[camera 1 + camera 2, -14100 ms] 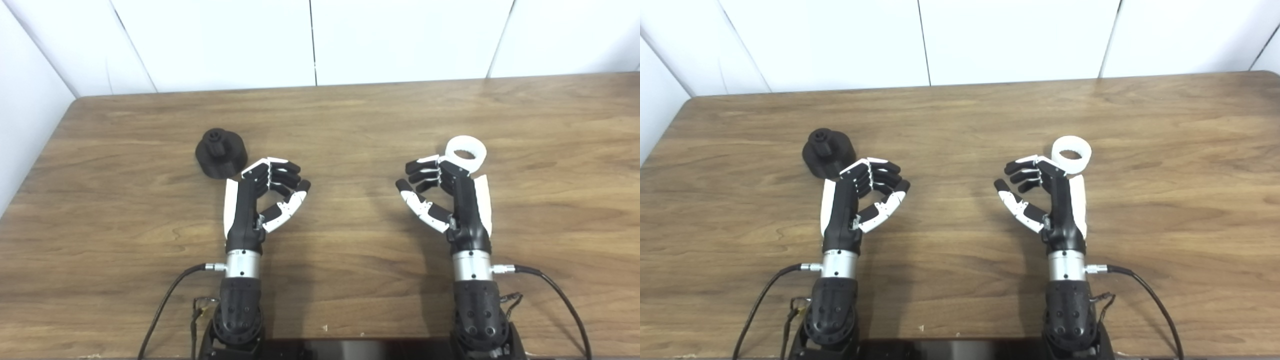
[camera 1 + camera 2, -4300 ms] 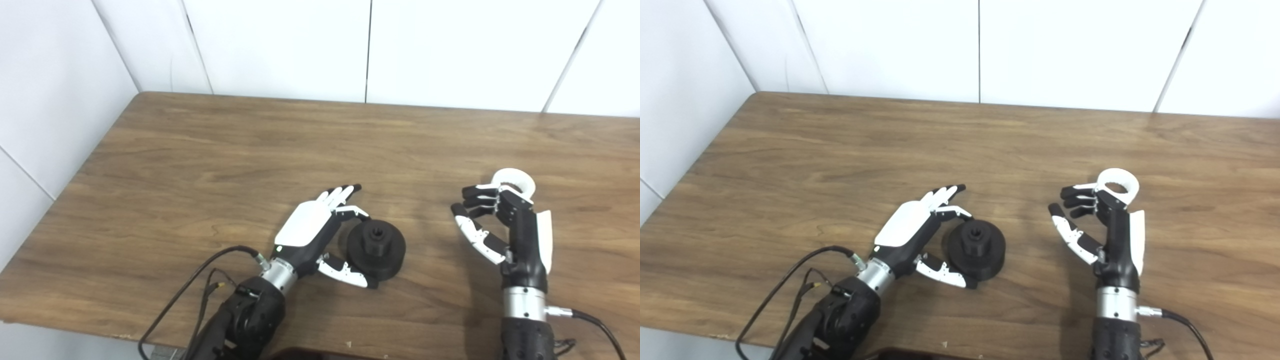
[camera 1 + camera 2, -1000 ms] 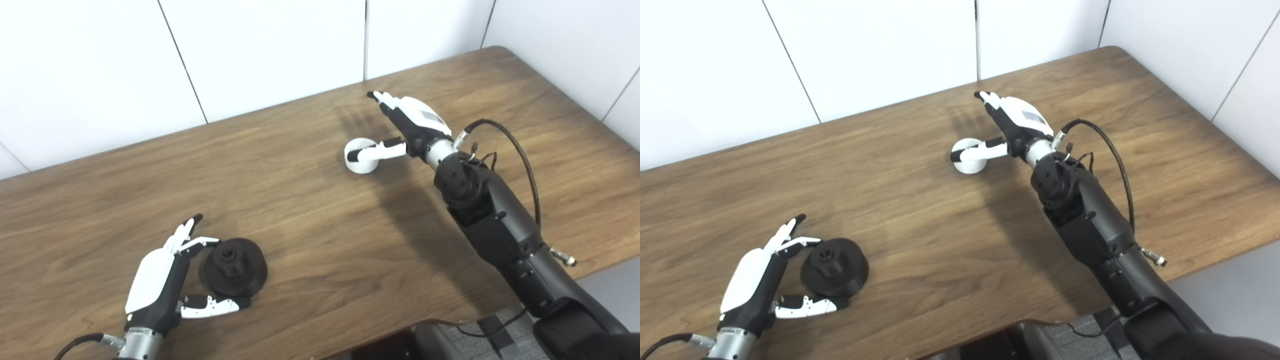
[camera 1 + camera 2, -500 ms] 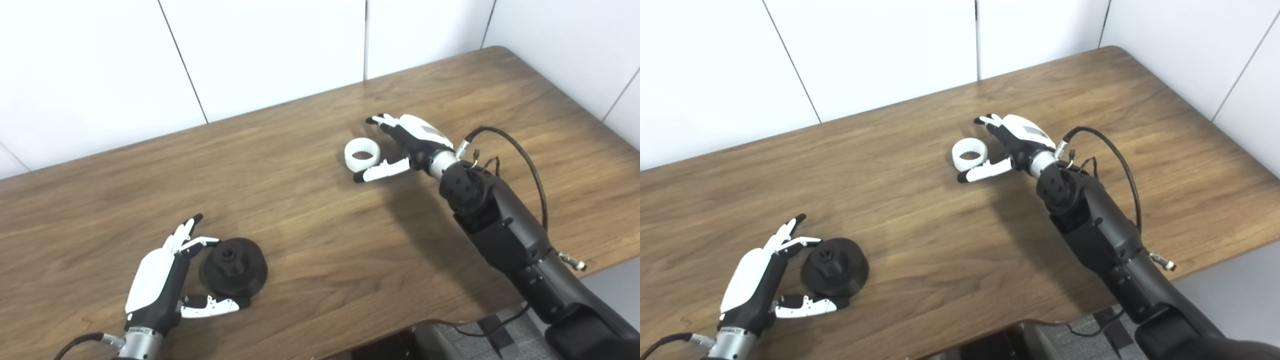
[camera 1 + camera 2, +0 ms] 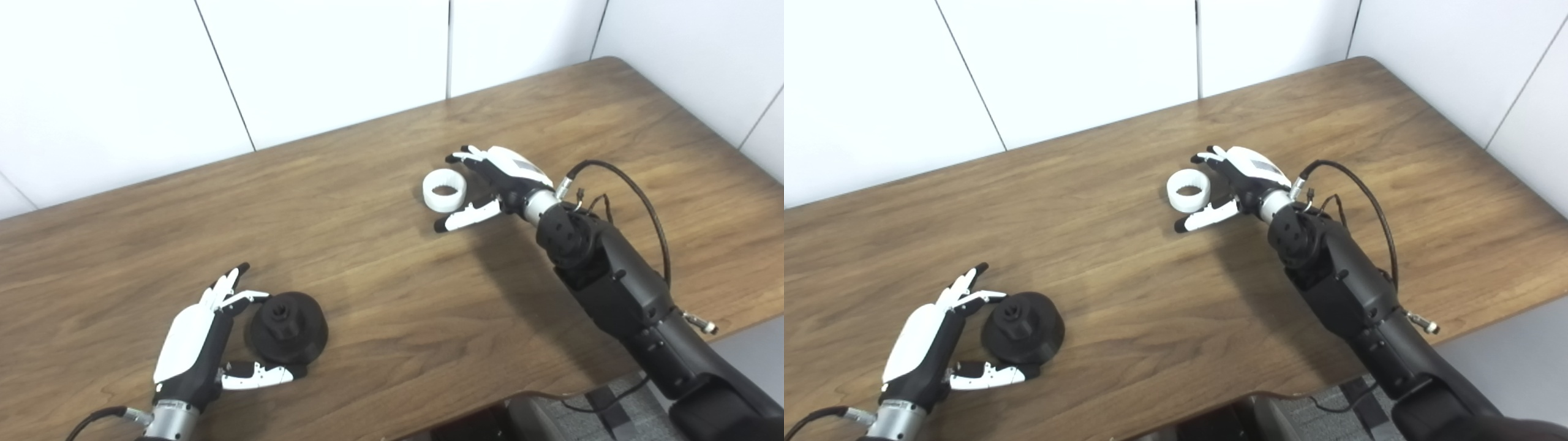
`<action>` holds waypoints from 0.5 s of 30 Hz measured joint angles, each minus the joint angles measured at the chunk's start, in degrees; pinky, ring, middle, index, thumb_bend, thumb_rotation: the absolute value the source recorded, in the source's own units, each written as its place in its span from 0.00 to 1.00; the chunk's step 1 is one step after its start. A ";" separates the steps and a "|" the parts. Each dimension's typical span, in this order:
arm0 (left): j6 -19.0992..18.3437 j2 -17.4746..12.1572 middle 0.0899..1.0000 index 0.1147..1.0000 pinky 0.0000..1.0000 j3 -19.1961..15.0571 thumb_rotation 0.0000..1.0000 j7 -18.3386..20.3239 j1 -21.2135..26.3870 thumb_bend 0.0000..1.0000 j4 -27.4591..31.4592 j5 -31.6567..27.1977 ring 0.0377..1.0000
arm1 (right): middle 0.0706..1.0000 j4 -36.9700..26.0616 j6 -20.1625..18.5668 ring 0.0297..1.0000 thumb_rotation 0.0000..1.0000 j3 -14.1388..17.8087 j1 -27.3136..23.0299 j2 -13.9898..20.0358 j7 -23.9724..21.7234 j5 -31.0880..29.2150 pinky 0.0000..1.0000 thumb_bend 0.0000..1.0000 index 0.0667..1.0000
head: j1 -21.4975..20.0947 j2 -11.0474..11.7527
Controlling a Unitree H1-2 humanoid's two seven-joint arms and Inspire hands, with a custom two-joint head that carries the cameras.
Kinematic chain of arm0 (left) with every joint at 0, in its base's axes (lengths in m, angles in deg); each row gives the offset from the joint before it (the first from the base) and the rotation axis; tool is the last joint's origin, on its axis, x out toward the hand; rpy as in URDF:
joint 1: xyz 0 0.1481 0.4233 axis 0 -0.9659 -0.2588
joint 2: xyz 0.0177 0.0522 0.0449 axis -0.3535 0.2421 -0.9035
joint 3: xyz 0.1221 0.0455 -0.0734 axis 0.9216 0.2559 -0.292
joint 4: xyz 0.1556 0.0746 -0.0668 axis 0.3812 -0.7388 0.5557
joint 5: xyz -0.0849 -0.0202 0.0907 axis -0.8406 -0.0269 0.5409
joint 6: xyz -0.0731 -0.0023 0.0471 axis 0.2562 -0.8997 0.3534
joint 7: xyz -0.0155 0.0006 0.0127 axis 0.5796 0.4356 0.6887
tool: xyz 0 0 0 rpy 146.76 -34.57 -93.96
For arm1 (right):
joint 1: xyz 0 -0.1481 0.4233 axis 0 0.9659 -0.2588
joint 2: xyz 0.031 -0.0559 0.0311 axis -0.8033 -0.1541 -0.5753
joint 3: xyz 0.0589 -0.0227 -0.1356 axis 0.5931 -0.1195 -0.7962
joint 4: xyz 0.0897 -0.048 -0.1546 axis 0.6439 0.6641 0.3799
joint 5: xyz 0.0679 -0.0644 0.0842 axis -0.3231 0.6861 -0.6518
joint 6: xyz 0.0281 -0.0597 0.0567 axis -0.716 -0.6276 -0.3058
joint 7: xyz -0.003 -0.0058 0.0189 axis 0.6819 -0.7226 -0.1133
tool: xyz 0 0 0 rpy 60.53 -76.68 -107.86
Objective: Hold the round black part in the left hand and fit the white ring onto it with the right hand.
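Reaching right robot hand (image 5: 499,184), fingers spread, around the white ring (image 5: 444,190).
Left robot hand (image 5: 208,334), spread, brackets the round black part (image 5: 286,327) at the desk's (image 5: 380,294) 7 o'clock; contact unclear.

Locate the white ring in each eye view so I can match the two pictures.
Left eye view: the white ring lies on the table, right of centre in the upper half, just left of the right hand.
Right eye view: the same ring sits nearer the picture's centre, again left of that hand.
Shared landmark: the vertical wall seam behind the table's far edge.
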State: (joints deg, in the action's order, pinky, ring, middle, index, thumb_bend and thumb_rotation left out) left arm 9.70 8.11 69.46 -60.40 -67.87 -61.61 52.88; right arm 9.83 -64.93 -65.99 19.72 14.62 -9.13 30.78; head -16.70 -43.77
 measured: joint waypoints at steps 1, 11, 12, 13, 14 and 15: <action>-0.02 0.03 1.00 0.56 0.99 -0.02 0.36 0.00 -0.03 0.93 0.00 0.00 1.00 | 1.00 0.39 0.40 1.00 0.48 -0.07 0.08 -0.23 0.74 0.13 0.92 1.00 0.84 | 0.00 0.00; -0.41 0.11 1.00 0.56 0.99 -0.07 0.37 0.02 -0.11 0.92 0.15 -0.01 1.00 | 1.00 4.79 4.53 0.99 0.45 -0.39 0.43 -2.94 9.09 1.07 0.94 0.93 0.72 | 0.53 -0.35; -0.48 0.12 1.00 0.56 0.99 -0.06 0.36 0.02 -0.12 0.92 0.17 -0.01 1.00 | 1.00 4.94 4.64 0.99 0.44 -0.39 0.47 -3.19 9.32 1.08 0.94 0.92 0.71 | 0.53 -0.35; -0.53 0.14 1.00 0.56 0.99 -0.06 0.36 0.02 -0.12 0.92 0.20 -0.01 1.00 | 0.99 5.13 4.87 0.99 0.44 -0.42 0.54 -3.41 9.80 1.10 0.95 0.92 0.70 | 0.53 -0.35; -0.58 0.17 1.00 0.56 0.99 -0.06 0.37 0.02 -0.13 0.92 0.22 -0.01 1.00 | 0.99 5.38 5.03 0.98 0.44 -0.42 0.58 -3.62 10.39 1.14 0.95 0.92 0.69 | 0.61 -0.44; -0.78 0.19 1.00 0.56 0.99 -0.04 0.37 0.07 -0.13 0.92 0.33 -0.01 1.00 | 0.98 6.01 5.66 0.98 0.43 -0.42 0.58 -3.74 11.06 1.12 0.94 0.91 0.68 | 0.70 -0.53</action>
State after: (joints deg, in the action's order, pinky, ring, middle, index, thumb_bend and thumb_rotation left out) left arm 8.92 8.30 69.43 -60.34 -68.00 -61.28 52.87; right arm 15.84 -59.28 -66.41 20.29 10.88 1.93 31.90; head -16.00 -44.30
